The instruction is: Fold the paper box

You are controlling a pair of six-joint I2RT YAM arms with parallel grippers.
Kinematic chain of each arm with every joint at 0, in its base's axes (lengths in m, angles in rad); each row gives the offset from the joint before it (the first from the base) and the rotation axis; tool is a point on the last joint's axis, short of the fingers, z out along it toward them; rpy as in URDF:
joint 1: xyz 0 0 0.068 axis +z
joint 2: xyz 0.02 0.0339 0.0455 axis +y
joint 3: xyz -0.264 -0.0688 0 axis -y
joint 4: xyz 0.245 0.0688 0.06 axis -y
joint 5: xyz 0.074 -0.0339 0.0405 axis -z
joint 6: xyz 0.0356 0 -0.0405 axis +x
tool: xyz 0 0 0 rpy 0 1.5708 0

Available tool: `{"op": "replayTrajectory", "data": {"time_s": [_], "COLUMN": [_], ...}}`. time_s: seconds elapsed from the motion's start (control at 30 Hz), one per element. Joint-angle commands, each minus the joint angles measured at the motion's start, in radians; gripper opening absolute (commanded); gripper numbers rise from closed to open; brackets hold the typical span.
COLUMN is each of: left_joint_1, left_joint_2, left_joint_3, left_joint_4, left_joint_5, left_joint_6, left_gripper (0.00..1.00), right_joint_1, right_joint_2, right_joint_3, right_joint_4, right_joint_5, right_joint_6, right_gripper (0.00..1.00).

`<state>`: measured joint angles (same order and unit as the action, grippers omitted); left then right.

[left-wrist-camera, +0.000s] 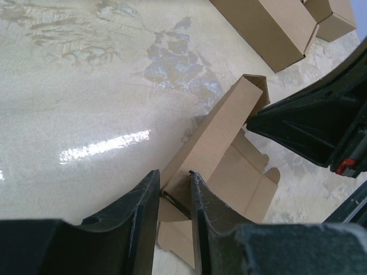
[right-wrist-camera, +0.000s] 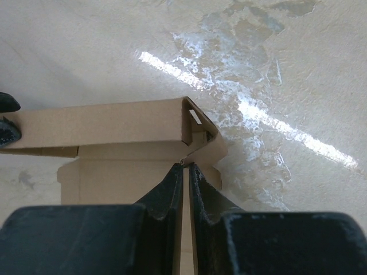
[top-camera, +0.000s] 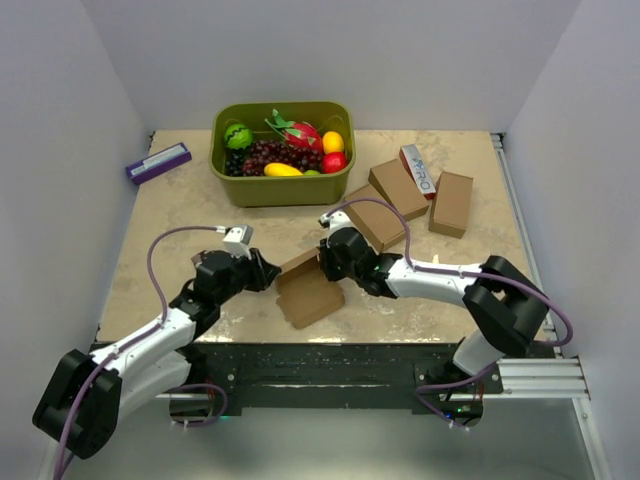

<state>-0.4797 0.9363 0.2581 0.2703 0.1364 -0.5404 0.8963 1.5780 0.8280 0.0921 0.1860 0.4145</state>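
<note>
Near the table's (top-camera: 180,200) front edge, left gripper (left-wrist-camera: 174,197) and right gripper (right-wrist-camera: 185,177) pinch opposite ends of the brown cardboard box (top-camera: 308,290), bracing its raised wall.

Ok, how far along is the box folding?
Done: one long wall of the paper box stands up, creased. In hand: the left gripper and right gripper each pinch cardboard at opposite ends. Remaining: the tube is unclosed and its ends are open.
</note>
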Motion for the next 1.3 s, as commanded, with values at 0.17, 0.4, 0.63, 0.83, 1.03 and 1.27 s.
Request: {"op": "replayTrajectory", "data": {"time_s": [0.17,0.4,0.63,0.83,1.03,1.27], "left_joint_1": [-0.031,-0.036,-0.034,-0.034,-0.036,-0.036], "left_joint_2": [0.022,0.038,0.047,0.059,0.065,0.076], "left_joint_3": [0.033,0.049,0.081,0.084,0.087,0.092], "left_joint_4": [-0.046,-0.074,-0.12,-0.105,-0.1,-0.098], "left_joint_5": [-0.008,-0.037,-0.046,-0.026,-0.021,-0.026], "left_joint_6": [0.054,0.062,0.092,0.109,0.114,0.117], "left_gripper": [0.29,0.29,0.29,0.29,0.28,0.28], "right_joint_1": [0.032,0.049,0.023,-0.146,-0.158,-0.16], "right_joint_2": [0.04,0.014,-0.243,-0.377,-0.291,-0.205], "right_joint_3": [0.031,-0.015,-0.07,-0.141,-0.181,-0.24], "right_joint_4": [0.003,0.054,-0.089,-0.059,0.2,0.402], "right_joint_5": [-0.066,-0.079,0.009,-0.063,-0.184,-0.244], "right_joint_6": [0.01,0.033,0.011,-0.023,-0.19,-0.263], "right_gripper": [0.09,0.13,0.57,0.68,0.71,0.75]}}
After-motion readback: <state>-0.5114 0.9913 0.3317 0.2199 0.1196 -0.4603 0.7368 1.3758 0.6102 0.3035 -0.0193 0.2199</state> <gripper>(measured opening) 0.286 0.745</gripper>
